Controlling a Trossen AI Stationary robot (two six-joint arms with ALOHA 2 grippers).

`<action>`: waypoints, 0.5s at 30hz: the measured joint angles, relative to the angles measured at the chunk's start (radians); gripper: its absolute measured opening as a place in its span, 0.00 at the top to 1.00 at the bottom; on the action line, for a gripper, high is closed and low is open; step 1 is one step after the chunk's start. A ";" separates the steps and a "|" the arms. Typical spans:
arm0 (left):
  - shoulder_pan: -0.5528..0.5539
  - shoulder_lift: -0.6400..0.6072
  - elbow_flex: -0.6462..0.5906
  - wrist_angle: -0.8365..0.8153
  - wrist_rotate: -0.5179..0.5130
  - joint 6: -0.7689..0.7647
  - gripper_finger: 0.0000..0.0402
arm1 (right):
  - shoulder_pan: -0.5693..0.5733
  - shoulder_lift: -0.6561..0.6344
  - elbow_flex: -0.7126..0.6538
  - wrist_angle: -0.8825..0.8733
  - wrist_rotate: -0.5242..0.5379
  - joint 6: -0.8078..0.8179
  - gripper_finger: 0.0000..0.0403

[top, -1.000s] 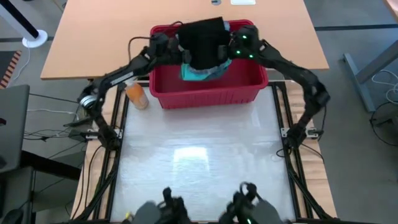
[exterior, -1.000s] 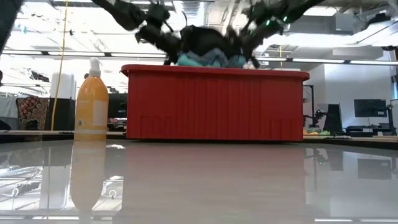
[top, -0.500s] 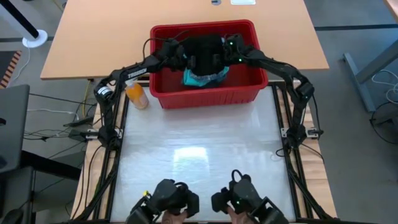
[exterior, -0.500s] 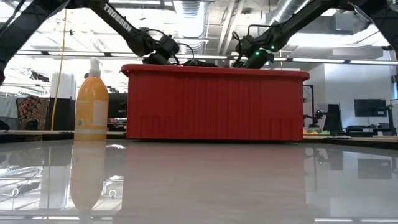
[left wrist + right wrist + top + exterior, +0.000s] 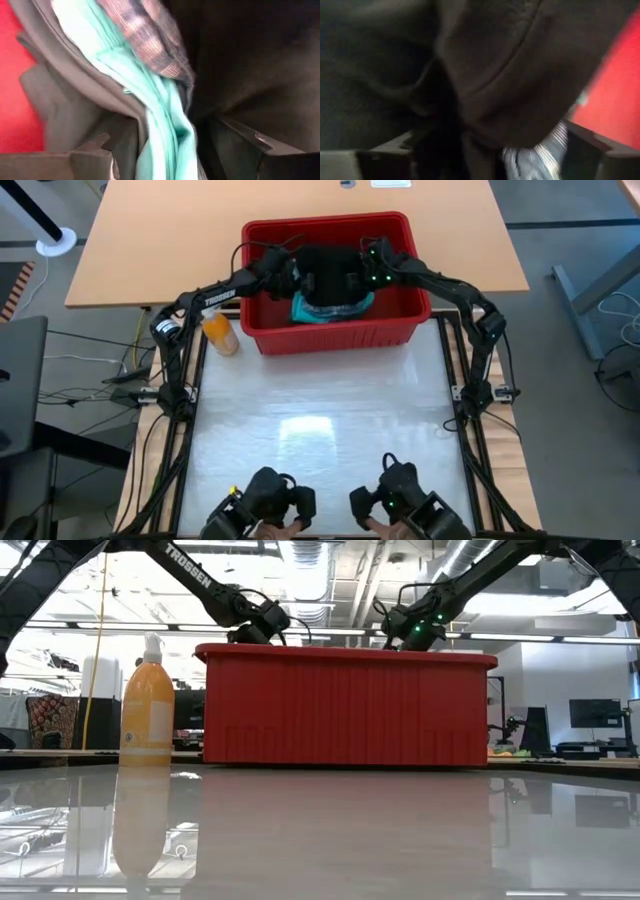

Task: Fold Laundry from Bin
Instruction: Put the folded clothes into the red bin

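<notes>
The red bin (image 5: 330, 335) stands at the table's far edge, its front wall (image 5: 345, 705) hiding its inside in the low view. The laundry lies in it: a black garment (image 5: 330, 265) on top and a turquoise one (image 5: 335, 308) at the near side. My left gripper (image 5: 305, 280) and right gripper (image 5: 358, 275) both reach down into the bin. My left gripper (image 5: 170, 150) is open, with turquoise cloth (image 5: 150, 100) and grey-green cloth (image 5: 65, 85) between its fingers. My right gripper (image 5: 485, 150) is open around black cloth (image 5: 510, 65), beside a striped shirt (image 5: 535, 157). My left gripper stands open, slanting down into the pile, with a fold of turquoise and grey-green cloth (image 5: 165, 135) bulging between its fingers; whether they touch it I cannot tell. My right gripper stands open, slanting down, with a black fold (image 5: 455, 135) between its fingers; touching or not, I cannot tell.
An orange bottle (image 5: 218, 330) stands just left of the bin, also in the low view (image 5: 147, 700). The white table top (image 5: 320, 430) lies bare in front of the bin. Two dark devices (image 5: 270, 505) (image 5: 405, 505) sit at the near edge.
Both grippers have gone down into the bin. The black garment, which hung above the rim a second ago, has sunk with them and now lies inside, below the rim in the low view.
</notes>
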 joint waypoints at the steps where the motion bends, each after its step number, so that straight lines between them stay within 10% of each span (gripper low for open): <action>1: 0.001 0.000 0.000 -0.007 -0.006 0.000 0.46 | -0.004 -0.001 0.000 -0.015 0.013 -0.002 0.08; 15: 0.020 -0.133 0.001 -0.019 -0.107 0.035 0.46 | -0.023 -0.120 0.000 -0.078 0.014 -0.048 0.07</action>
